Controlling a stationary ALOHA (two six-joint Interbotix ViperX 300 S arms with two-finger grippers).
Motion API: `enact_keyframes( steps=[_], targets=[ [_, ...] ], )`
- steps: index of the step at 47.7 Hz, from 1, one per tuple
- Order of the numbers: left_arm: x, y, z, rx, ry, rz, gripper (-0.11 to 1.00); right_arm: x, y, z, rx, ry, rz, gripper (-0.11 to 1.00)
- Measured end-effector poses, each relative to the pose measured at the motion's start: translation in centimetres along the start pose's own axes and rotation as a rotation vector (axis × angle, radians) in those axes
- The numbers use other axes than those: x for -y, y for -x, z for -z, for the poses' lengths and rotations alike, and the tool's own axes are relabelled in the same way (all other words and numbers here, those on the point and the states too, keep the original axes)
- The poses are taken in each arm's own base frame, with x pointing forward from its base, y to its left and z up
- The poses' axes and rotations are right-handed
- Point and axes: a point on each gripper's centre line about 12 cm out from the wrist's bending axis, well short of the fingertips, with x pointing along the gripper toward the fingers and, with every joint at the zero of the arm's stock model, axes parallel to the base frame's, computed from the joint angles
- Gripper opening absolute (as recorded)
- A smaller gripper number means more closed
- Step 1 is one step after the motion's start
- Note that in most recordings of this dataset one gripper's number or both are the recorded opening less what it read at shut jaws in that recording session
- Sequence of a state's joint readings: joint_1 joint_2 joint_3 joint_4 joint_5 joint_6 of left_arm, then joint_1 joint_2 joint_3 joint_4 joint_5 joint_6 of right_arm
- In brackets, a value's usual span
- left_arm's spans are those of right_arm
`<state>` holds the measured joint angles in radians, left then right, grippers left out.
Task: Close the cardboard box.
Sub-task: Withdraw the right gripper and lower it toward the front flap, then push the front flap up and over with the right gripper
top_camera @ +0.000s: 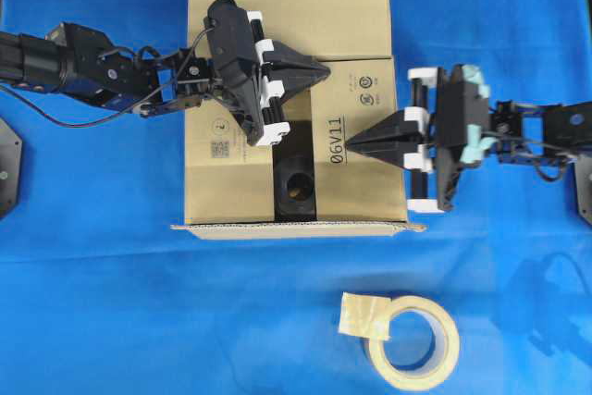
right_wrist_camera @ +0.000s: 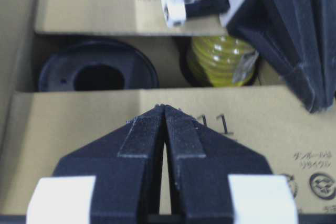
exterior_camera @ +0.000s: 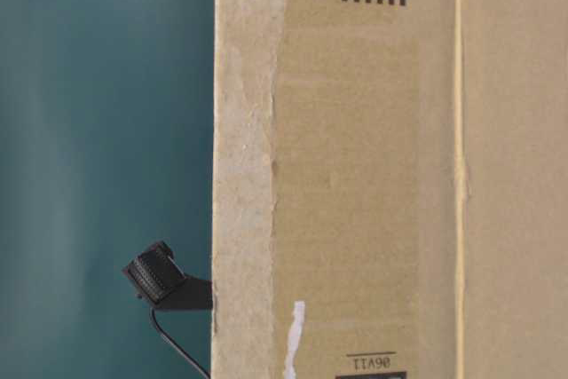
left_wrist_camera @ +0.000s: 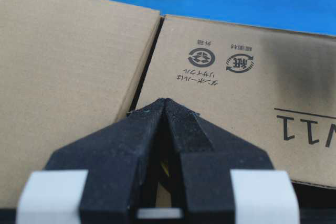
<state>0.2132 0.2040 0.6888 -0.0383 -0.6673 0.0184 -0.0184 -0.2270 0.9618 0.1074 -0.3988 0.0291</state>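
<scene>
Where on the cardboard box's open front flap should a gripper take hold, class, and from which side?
Probably the free top edge of the front flap of the cardboard box, near its middle, coming from above on its outer side. The overhead view shows it edge-on, so it stands about upright: a thin edge to pinch or push inward.

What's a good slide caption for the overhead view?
Both closed end effectors, left and right, press down flaps of the cardboard box, its middle gap unclosed.
</scene>
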Motion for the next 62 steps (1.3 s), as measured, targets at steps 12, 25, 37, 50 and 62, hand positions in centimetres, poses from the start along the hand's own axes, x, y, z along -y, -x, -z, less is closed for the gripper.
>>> enact_keyframes(
  steps=[12, 25, 37, 50, 62],
  targets=[
    [0.0, 0.0, 0.1, -0.011, 0.002, 0.0, 0.0, -3.4, 4.1, -3.9, 0.102, 0.019, -0.116, 0.0],
    [0.1, 0.0, 0.1, -0.015, 0.001, 0.002, 0.0, -8.6, 8.9, -5.7, 0.228, 0.065, -0.328, 0.0],
    [0.1, 0.0, 0.1, -0.015, 0.001, 0.003, 0.0, -12.1, 8.2, -1.9, 0.111, 0.134, -0.441, 0.0],
    [0.1, 0.0, 0.1, -0.015, 0.003, 0.002, 0.0, -12.2, 6.2, 1.0, 0.022, 0.151, -0.42, 0.0],
    [0.1, 0.0, 0.1, -0.015, 0.002, 0.003, 0.0, -9.1, 6.2, -0.1, 0.062, 0.116, -0.325, 0.0]
  ],
)
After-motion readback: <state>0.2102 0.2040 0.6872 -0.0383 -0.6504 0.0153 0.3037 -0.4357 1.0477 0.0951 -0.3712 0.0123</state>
